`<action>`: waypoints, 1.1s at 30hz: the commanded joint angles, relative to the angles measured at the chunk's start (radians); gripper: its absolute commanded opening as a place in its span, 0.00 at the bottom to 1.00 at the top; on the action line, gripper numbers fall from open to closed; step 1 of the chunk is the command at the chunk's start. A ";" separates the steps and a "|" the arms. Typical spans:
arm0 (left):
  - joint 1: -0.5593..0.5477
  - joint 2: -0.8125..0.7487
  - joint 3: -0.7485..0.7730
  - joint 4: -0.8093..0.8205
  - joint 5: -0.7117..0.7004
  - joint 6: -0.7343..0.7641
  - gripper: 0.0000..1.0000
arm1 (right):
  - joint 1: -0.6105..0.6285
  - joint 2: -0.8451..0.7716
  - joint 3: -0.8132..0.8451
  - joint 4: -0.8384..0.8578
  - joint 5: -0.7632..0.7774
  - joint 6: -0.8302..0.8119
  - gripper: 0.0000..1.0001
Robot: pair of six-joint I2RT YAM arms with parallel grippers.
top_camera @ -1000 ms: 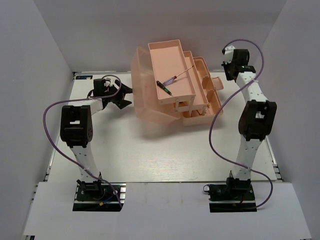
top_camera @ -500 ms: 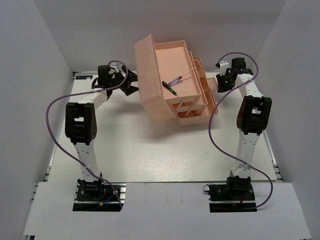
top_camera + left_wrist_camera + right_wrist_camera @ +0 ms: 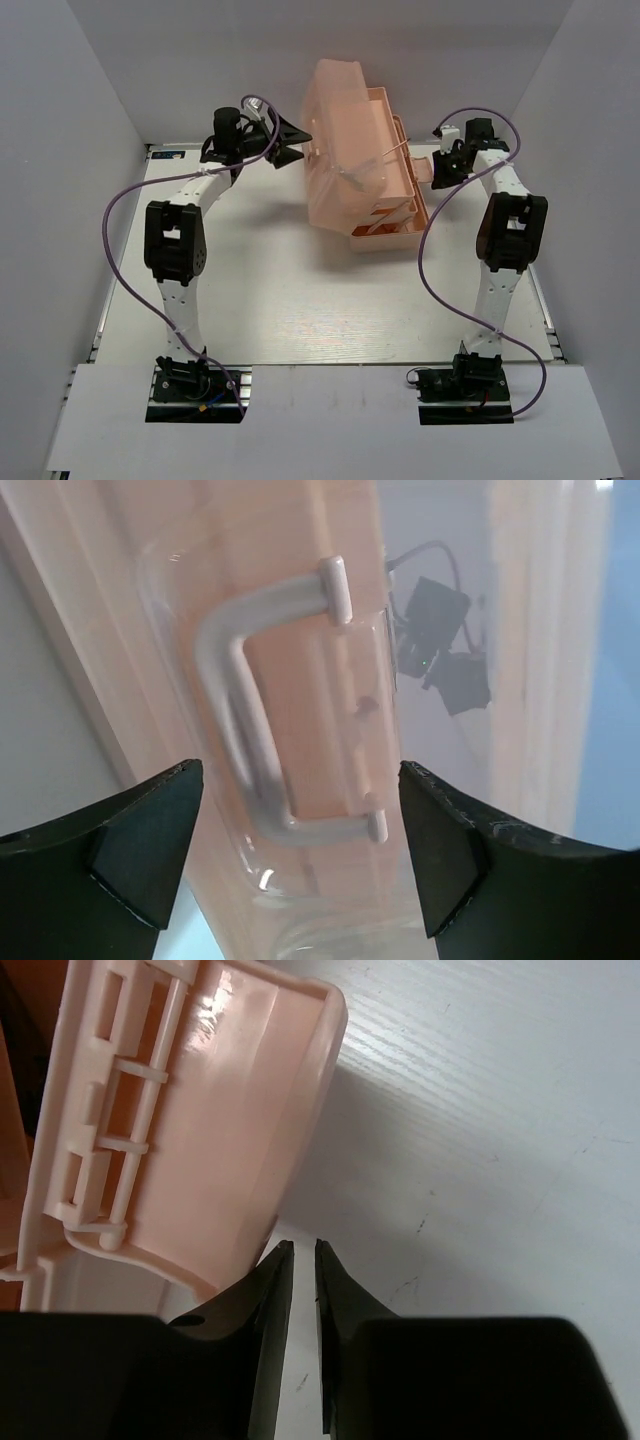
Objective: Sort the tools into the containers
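The step in hand looks like swinging the lid shut over the trays. It should go best if the left gripper presses evenly with a finger on either side of the pale looped lid handle and follows the hinge's arc slowly, while the right gripper braces the far side so the box does not slide. The left fingers stand wide apart and clasp nothing. The handle lies ahead of them and between them, set in the translucent salmon-pink plastic lid. Whether their tips touch that lid I cannot tell from the wrist view, though from above they seem to meet its outer face. The right fingers are all but together, with a thin slit between them and nothing in it. The curved pink latch tab sits just beside the left-hand tip, and bare white table lies beyond. Beyond the lid, a long thin screwdriver shows dimly in the top tray of the salmon-pink cantilever toolbox. Its shaft may foul the closing edge.
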 commanded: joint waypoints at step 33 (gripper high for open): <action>-0.126 -0.102 0.017 -0.063 0.085 0.049 0.89 | -0.035 -0.358 -0.335 0.222 -0.084 0.156 0.47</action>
